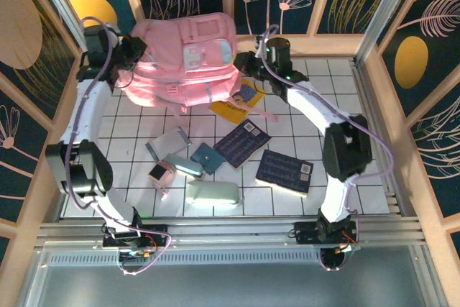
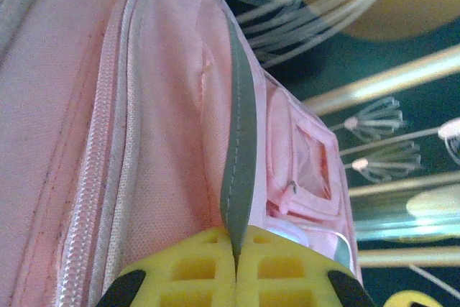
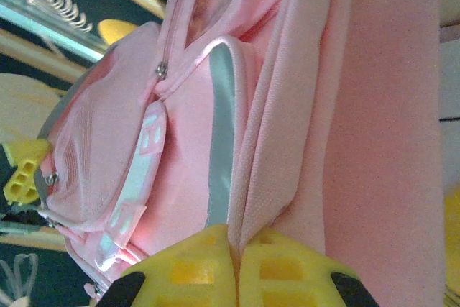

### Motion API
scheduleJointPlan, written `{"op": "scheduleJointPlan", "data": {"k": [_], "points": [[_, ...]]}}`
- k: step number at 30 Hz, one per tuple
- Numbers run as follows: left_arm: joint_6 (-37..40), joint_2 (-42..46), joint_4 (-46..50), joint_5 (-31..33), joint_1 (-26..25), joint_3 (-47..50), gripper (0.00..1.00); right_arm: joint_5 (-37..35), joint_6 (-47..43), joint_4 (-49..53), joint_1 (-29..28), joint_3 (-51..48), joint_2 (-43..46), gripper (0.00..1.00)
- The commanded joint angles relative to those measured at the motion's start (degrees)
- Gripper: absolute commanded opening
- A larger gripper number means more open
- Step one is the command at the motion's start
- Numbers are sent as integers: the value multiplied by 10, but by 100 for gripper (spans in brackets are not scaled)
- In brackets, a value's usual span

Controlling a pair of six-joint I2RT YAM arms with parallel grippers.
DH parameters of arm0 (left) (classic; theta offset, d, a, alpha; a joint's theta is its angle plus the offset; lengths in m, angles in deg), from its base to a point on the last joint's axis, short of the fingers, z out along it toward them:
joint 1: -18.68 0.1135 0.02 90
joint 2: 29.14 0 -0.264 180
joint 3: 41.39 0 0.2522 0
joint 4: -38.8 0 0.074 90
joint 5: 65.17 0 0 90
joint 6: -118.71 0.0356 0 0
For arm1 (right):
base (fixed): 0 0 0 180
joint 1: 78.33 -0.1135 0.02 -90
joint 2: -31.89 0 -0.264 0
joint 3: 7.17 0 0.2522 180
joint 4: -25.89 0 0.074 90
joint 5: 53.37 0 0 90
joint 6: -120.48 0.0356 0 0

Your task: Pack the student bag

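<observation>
The student bag [image 1: 183, 59], a large pink backpack with pale blue patches, is held up by both grippers over the back of the table. My left gripper [image 1: 136, 49] is at its left side. In the left wrist view its yellow fingers [image 2: 194, 267] are shut on a grey trim strip [image 2: 241, 141] of the bag [image 2: 165, 106]. My right gripper [image 1: 244, 59] is at the bag's right side. There the jaws [image 3: 236, 242] are shut on a fold of pink fabric [image 3: 266, 177] beside a pale blue stripe [image 3: 221, 134].
In front of the bag lie a yellow booklet [image 1: 237, 100], two dark blue notebooks [image 1: 242, 143] [image 1: 285, 171], a teal wallet [image 1: 207, 157], a grey flat case [image 1: 167, 141], a small pink item [image 1: 159, 172] and a pale green pouch [image 1: 212, 193]. Wooden walls ring the table.
</observation>
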Motion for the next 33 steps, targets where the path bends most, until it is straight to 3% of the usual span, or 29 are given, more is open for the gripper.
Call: {"op": "scheduleJointPlan", "data": {"k": [1, 9, 10, 12, 13, 16, 18, 20, 23, 28, 33], "points": [[20, -36, -49, -40, -65, -47, 0, -44, -61, -17, -3, -88, 116, 0], [62, -166, 11, -37, -198, -165, 0, -199, -96, 44, 4, -274, 277, 0], [62, -182, 15, -37, -211, -175, 0, -232, -102, 73, 4, -280, 277, 12], [54, -205, 12, -37, -228, -180, 0, -338, -113, 147, -6, -267, 262, 53], [46, -214, 4, -37, -234, -178, 0, -430, -118, 191, -20, -253, 248, 77], [20, -227, -23, -40, -245, -165, 0, -594, -131, 259, -47, -221, 226, 82], [3, -229, -37, -37, -251, -159, 0, -620, -159, 241, -59, -218, 236, 81], [-17, -227, -54, -30, -257, -150, 0, -578, -183, 217, -60, -206, 245, 76], [-37, -226, -70, -25, -264, -143, 0, -380, -189, 172, -36, -189, 245, 70], [-29, -225, -63, -22, -270, -145, 0, -171, -149, 192, -20, -81, 173, 65], [-20, -223, -56, -20, -270, -145, 0, -159, -153, 267, -37, 6, 115, 70]]}}
